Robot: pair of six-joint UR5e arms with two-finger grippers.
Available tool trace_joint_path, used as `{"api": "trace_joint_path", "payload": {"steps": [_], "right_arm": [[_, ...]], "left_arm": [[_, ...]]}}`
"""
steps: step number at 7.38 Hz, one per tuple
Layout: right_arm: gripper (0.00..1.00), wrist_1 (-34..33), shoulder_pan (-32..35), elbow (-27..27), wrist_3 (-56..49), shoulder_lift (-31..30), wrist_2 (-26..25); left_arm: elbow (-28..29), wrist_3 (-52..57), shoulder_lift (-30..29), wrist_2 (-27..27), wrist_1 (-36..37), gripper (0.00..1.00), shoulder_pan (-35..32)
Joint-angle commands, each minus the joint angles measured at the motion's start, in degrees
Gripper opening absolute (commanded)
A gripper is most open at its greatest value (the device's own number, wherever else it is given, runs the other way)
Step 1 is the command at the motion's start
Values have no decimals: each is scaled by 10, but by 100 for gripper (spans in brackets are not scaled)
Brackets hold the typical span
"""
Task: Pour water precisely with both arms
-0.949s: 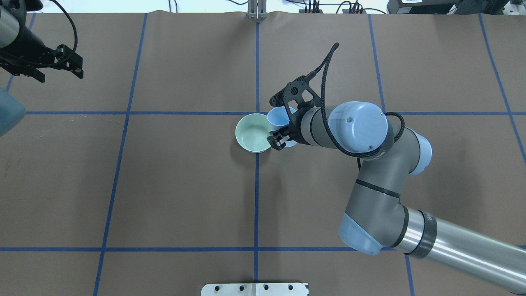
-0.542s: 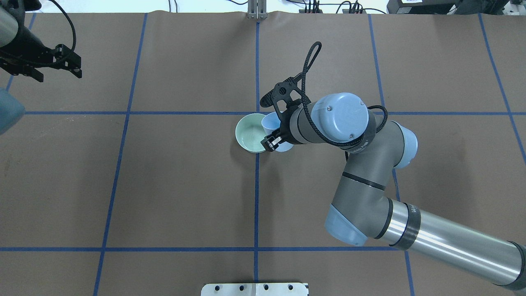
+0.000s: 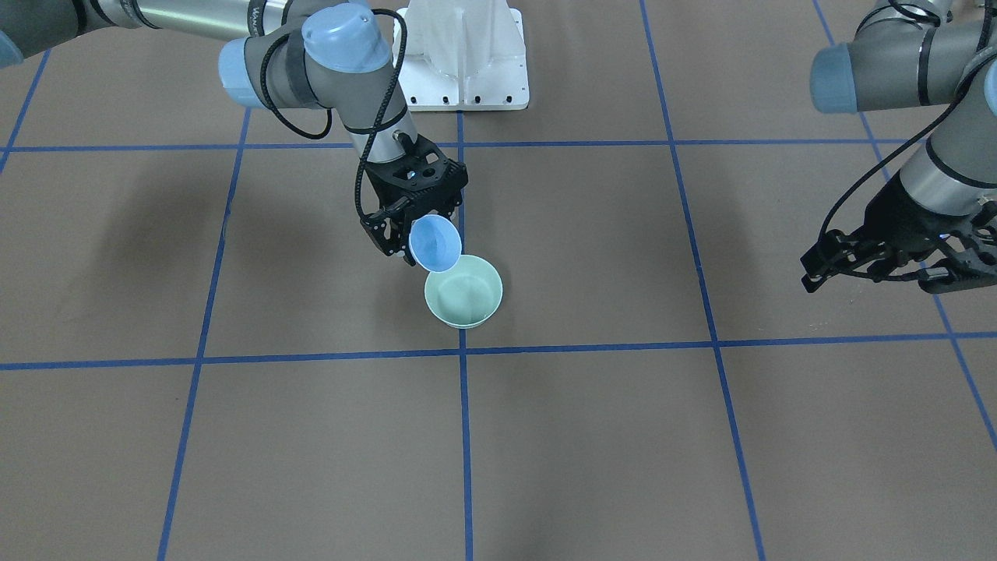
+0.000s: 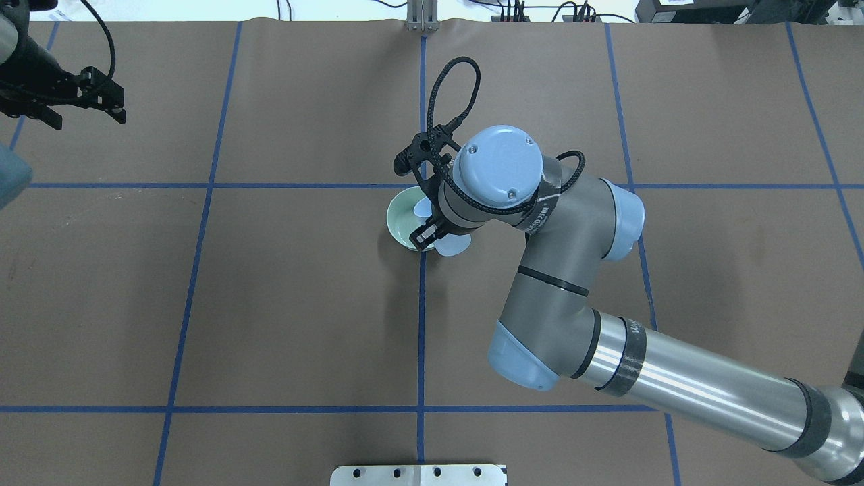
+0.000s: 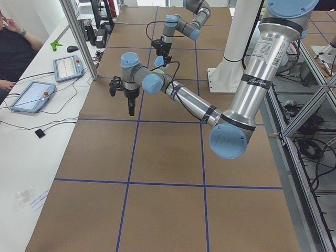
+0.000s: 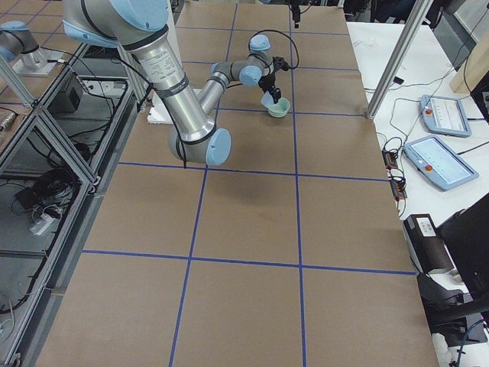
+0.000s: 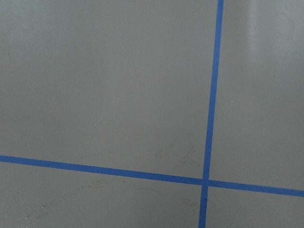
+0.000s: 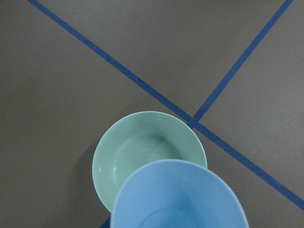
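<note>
My right gripper point(image 3: 411, 234) is shut on a light blue cup point(image 3: 434, 243), held tilted with its mouth over the near rim of a pale green bowl point(image 3: 463, 300). The right wrist view looks down past the cup point(image 8: 180, 199) into the bowl point(image 8: 142, 152). I cannot make out any water or stream. From overhead, the right arm hides most of the cup point(image 4: 452, 244) and part of the bowl point(image 4: 403, 216). My left gripper point(image 4: 88, 119) hangs open and empty far off at the table's left, above bare paper.
Brown paper with blue tape lines point(image 4: 422, 324) covers the table. The white pedestal base point(image 3: 463, 54) stands at the robot's side. A side table with tablets point(image 5: 29, 94) and a seated person lies beyond the side opposite the robot.
The right arm has swung left and rolled its wrist, carrying the cup from beside the bowl to over it and tipping it further. The left gripper drifted slightly away.
</note>
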Motion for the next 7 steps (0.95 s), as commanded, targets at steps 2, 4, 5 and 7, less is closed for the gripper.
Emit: {"api": "trace_joint_path", "payload": {"steps": [2,4,5,7], "right_arm": [[0,-68,1,-26,-5,31,36],[0,-152,1,-54,-43,80,36],[0,-174,3,-59,-51,82,37],[0,-204,3,-90,-53,110,38]], "left_arm": [[7,3,0,0,2,100,-1],[7,3,0,0,1,100,-1],[7,3,0,0,1,100,-1],[7,3,0,0,1,100,-1]]}}
